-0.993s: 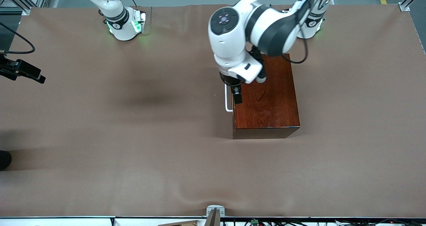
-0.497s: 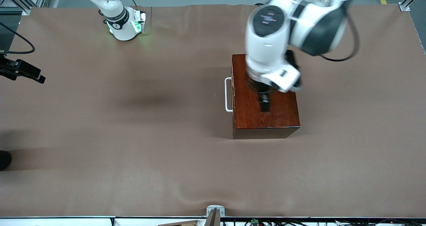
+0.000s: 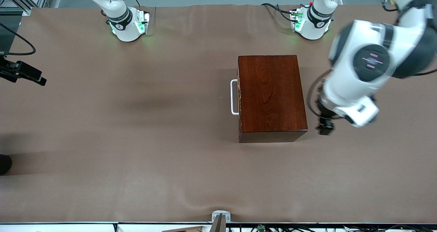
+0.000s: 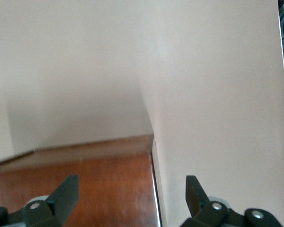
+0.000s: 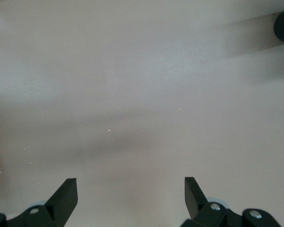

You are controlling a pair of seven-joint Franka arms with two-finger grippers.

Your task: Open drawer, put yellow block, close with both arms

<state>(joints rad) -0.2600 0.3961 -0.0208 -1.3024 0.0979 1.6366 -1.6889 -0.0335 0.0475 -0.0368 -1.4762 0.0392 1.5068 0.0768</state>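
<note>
1. Left pincer (image 3: pixel 325 128): fingers (image 4: pixel 66 194) spread wide, empty, in the air over the tabletop (image 3: pixel 136 139) beside the wooden box (image 3: pixel 271 95).
2. Right pincer (image 5: pixel 130 191): wide, empty, over bare tabletop.
3. Drawer (image 3: pixel 239 98): closed, white handle (image 3: pixel 233 97) facing the right arm's end.

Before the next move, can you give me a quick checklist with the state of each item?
1. Drawer shut flush in the box: ok.
2. Handle free of any gripper: ok.
3. Yellow block inside the drawer: cannot tell, it shows in no view.
4. Left gripper off the box, over the table at the left arm's end, open and empty: ok.
5. Right gripper open and empty over bare table: ok.
</note>
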